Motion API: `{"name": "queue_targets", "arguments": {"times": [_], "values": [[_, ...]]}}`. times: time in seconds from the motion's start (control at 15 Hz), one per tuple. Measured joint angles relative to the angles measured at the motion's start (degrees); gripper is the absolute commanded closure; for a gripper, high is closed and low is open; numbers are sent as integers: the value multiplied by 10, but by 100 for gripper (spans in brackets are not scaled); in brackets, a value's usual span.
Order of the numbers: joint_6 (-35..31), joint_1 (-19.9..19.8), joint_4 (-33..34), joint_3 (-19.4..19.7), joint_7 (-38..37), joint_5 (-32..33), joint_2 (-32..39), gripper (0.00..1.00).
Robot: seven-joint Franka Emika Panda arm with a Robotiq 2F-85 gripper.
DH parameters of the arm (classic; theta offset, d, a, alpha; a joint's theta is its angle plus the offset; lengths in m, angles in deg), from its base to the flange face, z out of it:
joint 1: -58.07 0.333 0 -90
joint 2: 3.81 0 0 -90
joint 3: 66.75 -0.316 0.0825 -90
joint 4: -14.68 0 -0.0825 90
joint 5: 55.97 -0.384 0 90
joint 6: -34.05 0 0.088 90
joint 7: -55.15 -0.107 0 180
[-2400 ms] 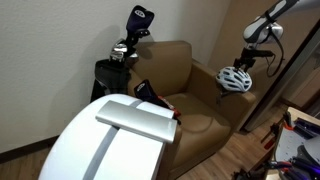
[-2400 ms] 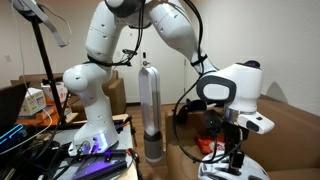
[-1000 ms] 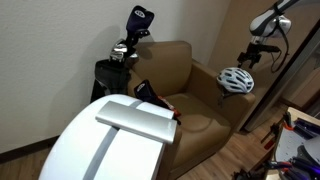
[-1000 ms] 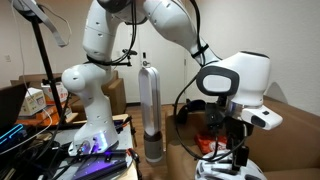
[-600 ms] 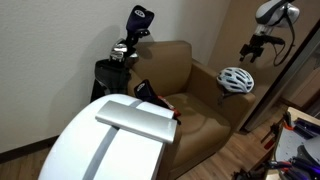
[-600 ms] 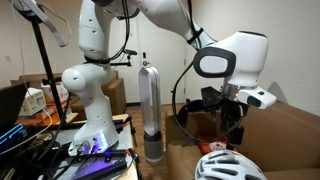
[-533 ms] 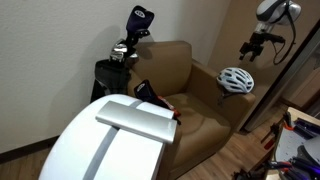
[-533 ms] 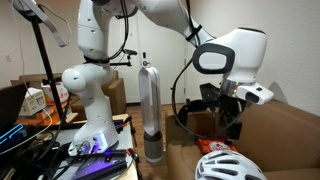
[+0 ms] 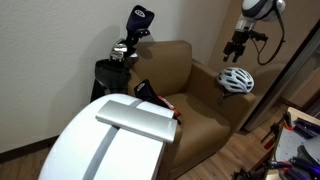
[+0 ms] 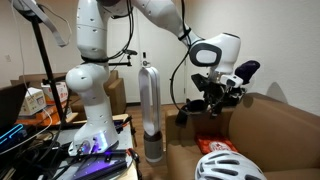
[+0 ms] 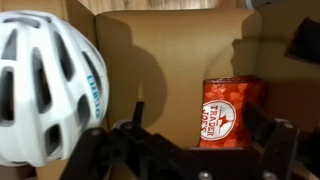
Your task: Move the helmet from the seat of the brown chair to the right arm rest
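Note:
The white helmet [image 9: 236,79] rests on an arm rest [image 9: 240,100] of the brown chair [image 9: 185,95], at the right in that exterior view. It also shows low in the exterior view [image 10: 228,165] and at the left of the wrist view [image 11: 45,85]. My gripper [image 9: 237,45] hangs well above the helmet, apart from it, open and empty. In the wrist view the gripper [image 11: 198,128] has its dark fingers [image 11: 135,118] spread wide over the chair's seat.
A red Trader Joe's bag [image 11: 228,110] lies on the seat, also in an exterior view [image 10: 212,146]. A golf bag with clubs [image 9: 125,55] stands behind the chair. A large white object [image 9: 115,140] fills the foreground. A silver cylinder [image 10: 150,110] stands by the robot base.
The open gripper has risen away from the helmet and swung back over the chair. The helmet has stayed on the arm rest.

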Motion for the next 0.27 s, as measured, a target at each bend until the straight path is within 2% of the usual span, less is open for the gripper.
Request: {"name": "queue_targets", "arguments": {"times": [0.27], "values": [[-7, 55, 6, -25, -46, 2, 37, 0]]}}
